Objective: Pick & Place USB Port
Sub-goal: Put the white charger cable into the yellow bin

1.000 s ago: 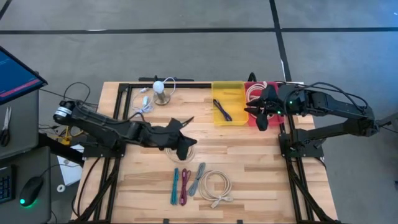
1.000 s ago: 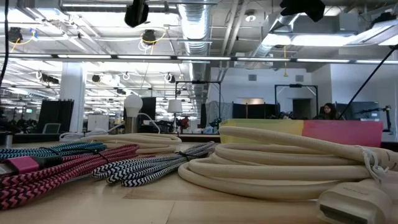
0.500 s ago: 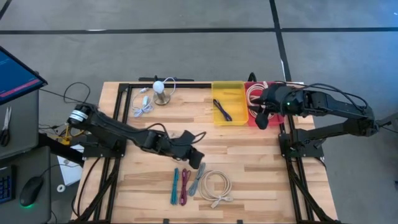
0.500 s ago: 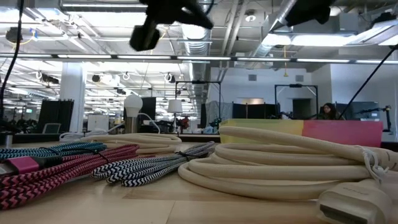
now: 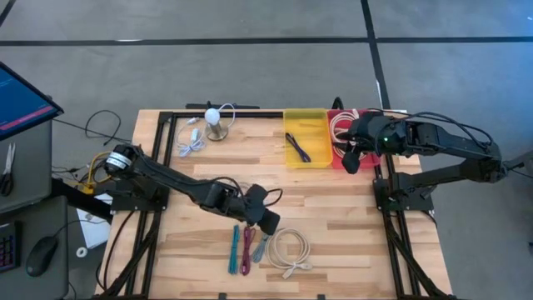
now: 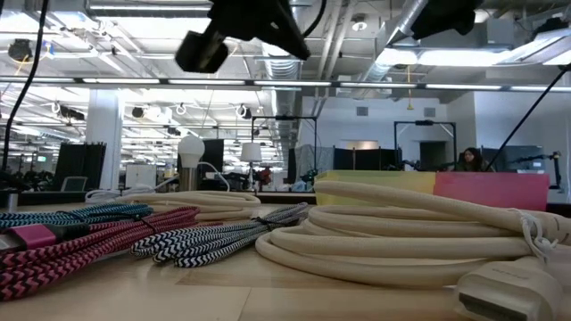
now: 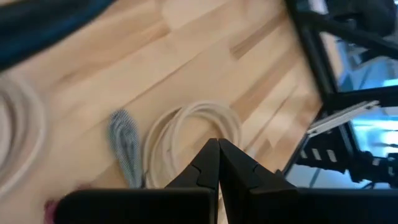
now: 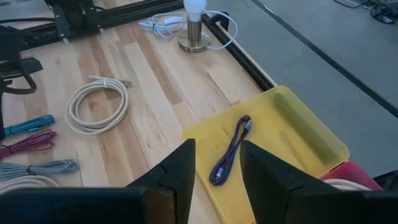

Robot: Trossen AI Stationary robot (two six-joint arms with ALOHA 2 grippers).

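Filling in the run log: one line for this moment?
left gripper: shut, empty, above grey braided cable | right gripper: open, empty, by yellow bin | purple cable: in yellow bin

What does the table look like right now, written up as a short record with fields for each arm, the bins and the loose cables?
left gripper: jaws shut, empty, above the loose cables at the table's near middle
right gripper: jaws apart, empty, over the bins at the far right
yellow bin: holds one dark cable
red bin: holds a pale coiled cable
loose cables: teal cable, magenta cable, grey braided cable, cream coil, side by side
lamp: far edge, upright
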